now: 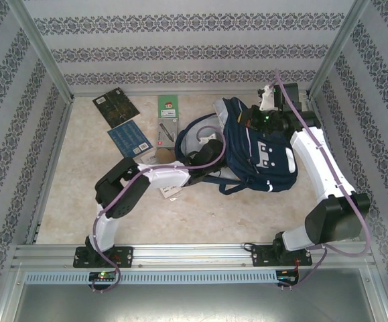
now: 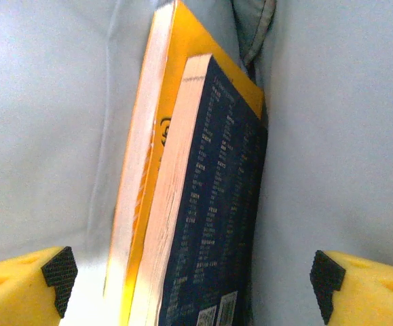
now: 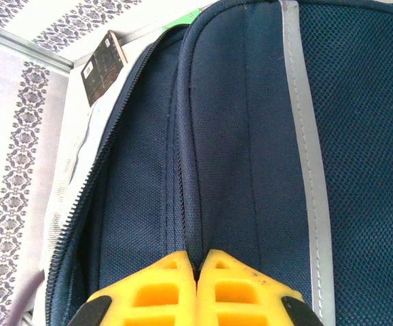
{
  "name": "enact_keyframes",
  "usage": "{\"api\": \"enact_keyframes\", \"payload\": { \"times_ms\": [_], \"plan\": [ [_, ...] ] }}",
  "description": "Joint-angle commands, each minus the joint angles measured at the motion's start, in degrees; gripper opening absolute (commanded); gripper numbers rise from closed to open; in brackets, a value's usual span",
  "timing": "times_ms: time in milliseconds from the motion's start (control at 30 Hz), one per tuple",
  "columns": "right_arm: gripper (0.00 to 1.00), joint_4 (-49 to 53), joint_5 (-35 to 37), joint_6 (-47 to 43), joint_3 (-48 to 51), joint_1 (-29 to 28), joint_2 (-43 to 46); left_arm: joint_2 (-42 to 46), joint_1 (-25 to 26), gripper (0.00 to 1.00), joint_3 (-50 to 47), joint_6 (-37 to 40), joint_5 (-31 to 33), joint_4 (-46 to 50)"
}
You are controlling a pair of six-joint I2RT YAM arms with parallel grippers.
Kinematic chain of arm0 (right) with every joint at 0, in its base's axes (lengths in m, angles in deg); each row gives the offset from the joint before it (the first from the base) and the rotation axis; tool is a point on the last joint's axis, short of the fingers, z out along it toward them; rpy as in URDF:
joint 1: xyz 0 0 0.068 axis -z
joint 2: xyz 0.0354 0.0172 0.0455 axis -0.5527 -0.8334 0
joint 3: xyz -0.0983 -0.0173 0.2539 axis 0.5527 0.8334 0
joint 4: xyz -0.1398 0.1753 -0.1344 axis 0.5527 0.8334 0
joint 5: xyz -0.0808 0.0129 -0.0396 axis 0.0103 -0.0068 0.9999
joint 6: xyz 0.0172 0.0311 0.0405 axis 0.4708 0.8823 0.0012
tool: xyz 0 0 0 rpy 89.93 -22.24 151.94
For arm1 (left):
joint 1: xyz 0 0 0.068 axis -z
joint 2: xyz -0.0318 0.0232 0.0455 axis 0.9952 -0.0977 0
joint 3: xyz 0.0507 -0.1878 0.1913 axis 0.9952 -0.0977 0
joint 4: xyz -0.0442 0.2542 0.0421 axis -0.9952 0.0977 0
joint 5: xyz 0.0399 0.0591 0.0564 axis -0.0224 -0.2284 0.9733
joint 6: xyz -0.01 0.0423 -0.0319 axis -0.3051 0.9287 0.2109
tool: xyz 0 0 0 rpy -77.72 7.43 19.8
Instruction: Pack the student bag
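Leftmost, loose books (image 1: 130, 139) are lying on the far tabletop (image 1: 66, 178), presumably waiting their turn. Next, the left claw (image 2: 193, 288) is reaching into the bag (image 1: 261, 151), which is lying right of centre. Its jaws are standing wide, pads (image 2: 60, 275) clear of the yellow book (image 2: 145, 170) and navy book (image 2: 227, 204) leaning inside against the pale lining. Rightmost, the right claw (image 3: 196, 272) is pinching a seam at the bag's far end, probably keeping the mouth open for loading.

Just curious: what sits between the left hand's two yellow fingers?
Left wrist view: a yellow book and a navy book, side by side, against the pale lining of the student bag.
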Motion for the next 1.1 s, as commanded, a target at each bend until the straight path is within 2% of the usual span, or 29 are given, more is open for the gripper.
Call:
{"api": "enact_keyframes", "payload": {
  "times_ms": [0,267,300,333,400,567,700,767,800,1067],
  "plan": [
    [0.0,-3.78,1.2,-2.37,2.85,1.82,3.25,6.83,-0.32,0.92,-1.98,3.76,2.51,7.46],
    [0.03,-3.99,4.09,-6.71,9.0,2.41,3.8,17.98,-3.08,0.94,-4.74,8.37,5.05,20.18],
    [0.07,-4.2,3.99,-7.0,9.43,2.44,3.55,19.15,-3.52,0.94,-4.87,9.06,5.59,22.22],
    [0.11,-4.4,3.88,-7.26,9.65,2.28,3.32,20.39,-3.88,0.99,-4.93,10.0,5.96,23.82],
    [0.25,-4.78,4.29,-7.67,10.01,1.8,3.04,23.16,-4.59,1.0,-4.92,11.54,8.27,28.52],
    [0.41,-6.9,5.37,-6.93,11.54,0.17,3.17,27.87,-9.29,1.0,-5.47,15.23,7.69,35.2],
    [0.51,-9.16,7.29,-5.84,12.95,-2.95,4.01,29.8,-15.5,1.0,-6.76,16.99,5.49,38.22],
    [0.71,-9.79,8.66,-5.63,13.1,-4.9,4.14,29.91,-18.68,1.0,-7.17,18.03,3.92,38.69],
    [0.98,-10.15,9.57,-5.55,13.09,-5.96,4.07,29.74,-20.17,1.0,-7.17,18.76,3.3,39.01],
    [0.98,-11.7,16.78,-4.5,10.28,-14.67,2.06,24.28,-29.49,0.99,-5.73,23.9,0.39,38.34]
  ]
}}
